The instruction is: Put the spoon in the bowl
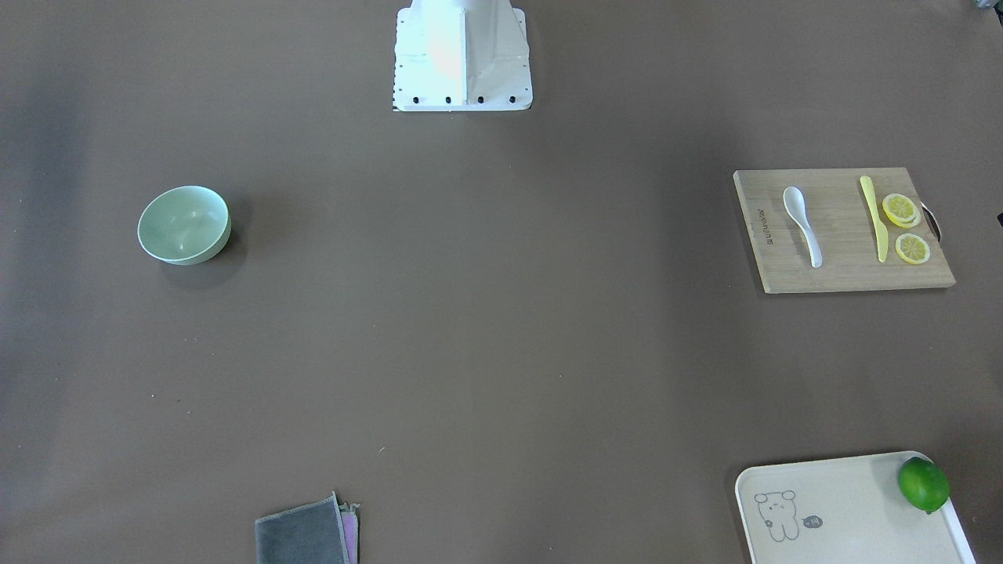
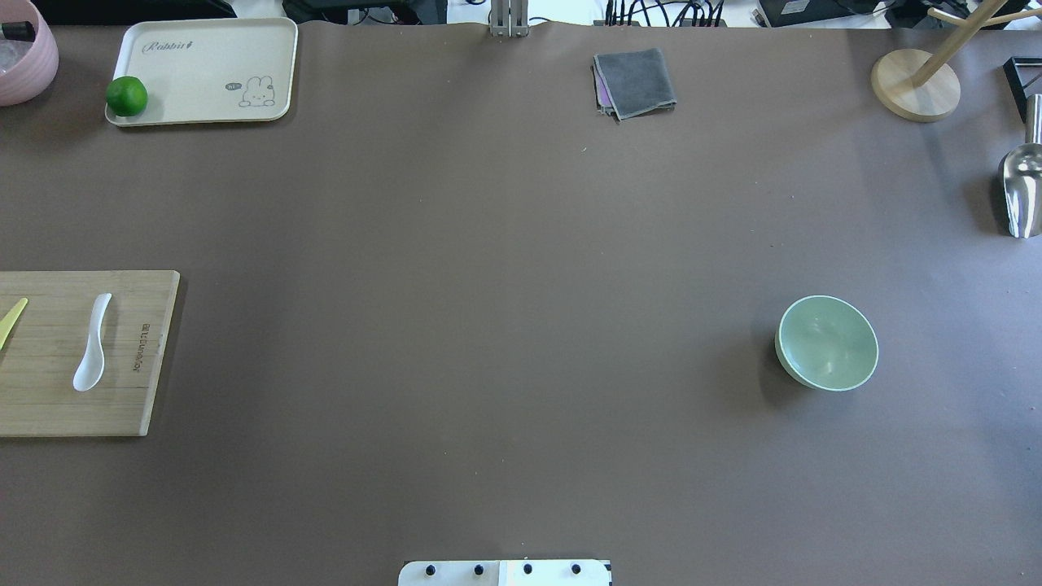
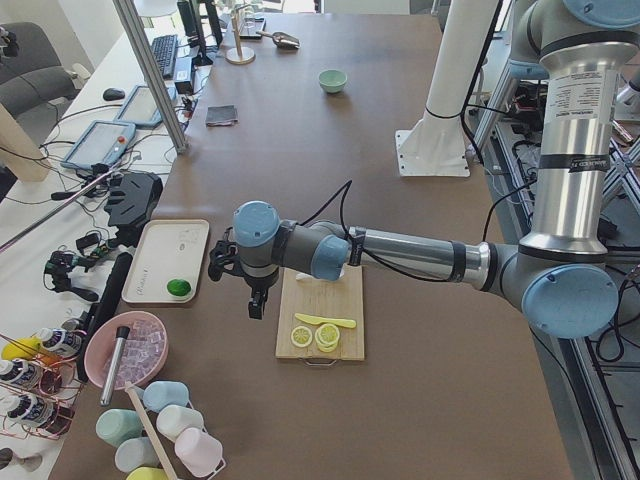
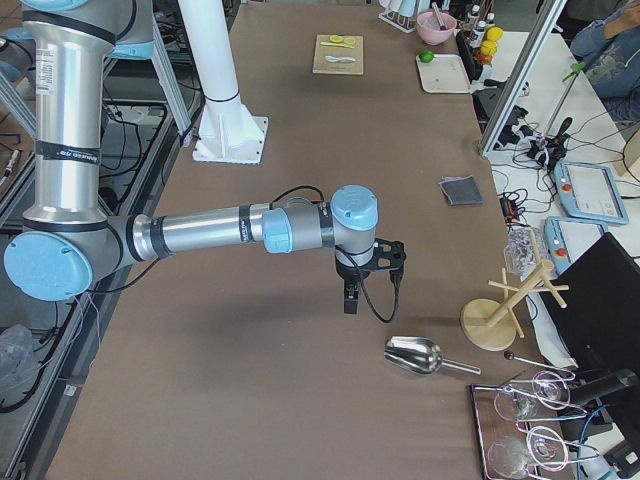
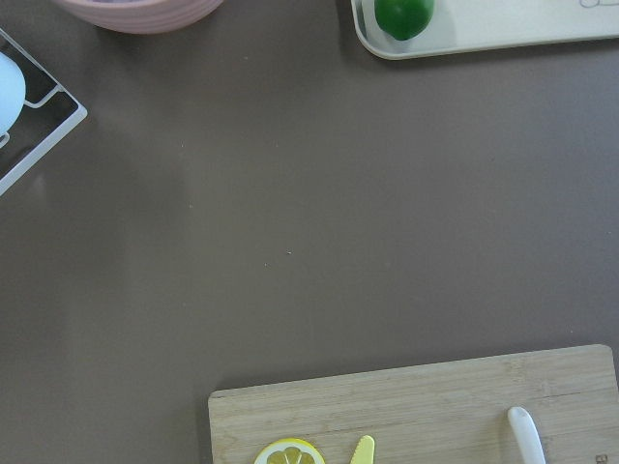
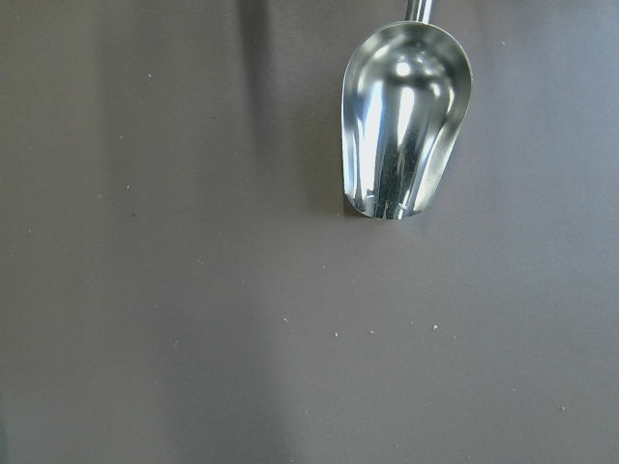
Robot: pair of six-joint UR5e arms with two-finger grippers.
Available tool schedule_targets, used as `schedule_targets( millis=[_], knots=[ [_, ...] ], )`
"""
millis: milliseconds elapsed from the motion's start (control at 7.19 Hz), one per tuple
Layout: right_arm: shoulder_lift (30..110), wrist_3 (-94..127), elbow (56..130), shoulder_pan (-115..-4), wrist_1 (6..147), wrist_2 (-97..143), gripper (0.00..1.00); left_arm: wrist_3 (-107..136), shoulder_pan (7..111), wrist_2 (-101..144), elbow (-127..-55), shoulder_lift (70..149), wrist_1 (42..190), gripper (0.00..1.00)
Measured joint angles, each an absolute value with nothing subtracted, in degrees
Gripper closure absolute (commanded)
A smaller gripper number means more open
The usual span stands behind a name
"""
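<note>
The white spoon (image 1: 802, 225) lies on a wooden cutting board (image 1: 846, 274), scoop toward the robot; it also shows in the overhead view (image 2: 92, 342) and its handle tip in the left wrist view (image 5: 527, 433). The mint-green bowl (image 1: 184, 225) stands upright and empty on the far side of the table (image 2: 828, 343). My left gripper (image 3: 257, 300) hangs over the table just beyond the board's outer edge, seen only from the side; I cannot tell whether it is open or shut. My right gripper (image 4: 350, 298) hangs near a metal scoop; I cannot tell its state either.
A yellow knife (image 1: 874, 218) and lemon slices (image 1: 903, 211) share the board. A cream tray (image 2: 203, 49) holds a lime (image 2: 126, 96). A grey cloth (image 2: 635, 83), a metal scoop (image 6: 406, 121), a wooden stand (image 2: 916, 81) and a pink bowl (image 5: 135, 10) sit at the edges.
</note>
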State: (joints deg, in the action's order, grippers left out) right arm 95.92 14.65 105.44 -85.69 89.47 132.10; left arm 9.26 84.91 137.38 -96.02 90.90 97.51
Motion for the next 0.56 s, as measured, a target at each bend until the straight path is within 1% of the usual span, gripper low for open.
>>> schedule_targets(
  millis=[278, 557],
  knots=[
    [96.2, 14.6, 105.6, -85.7, 89.5, 132.1, 0.00, 9.0, 84.4, 136.8, -96.9, 91.0, 93.1, 0.02],
    [96.3, 14.6, 105.6, -85.7, 89.5, 132.1, 0.00, 7.9, 83.9, 136.6, -97.7, 91.0, 91.9, 0.02]
  ],
)
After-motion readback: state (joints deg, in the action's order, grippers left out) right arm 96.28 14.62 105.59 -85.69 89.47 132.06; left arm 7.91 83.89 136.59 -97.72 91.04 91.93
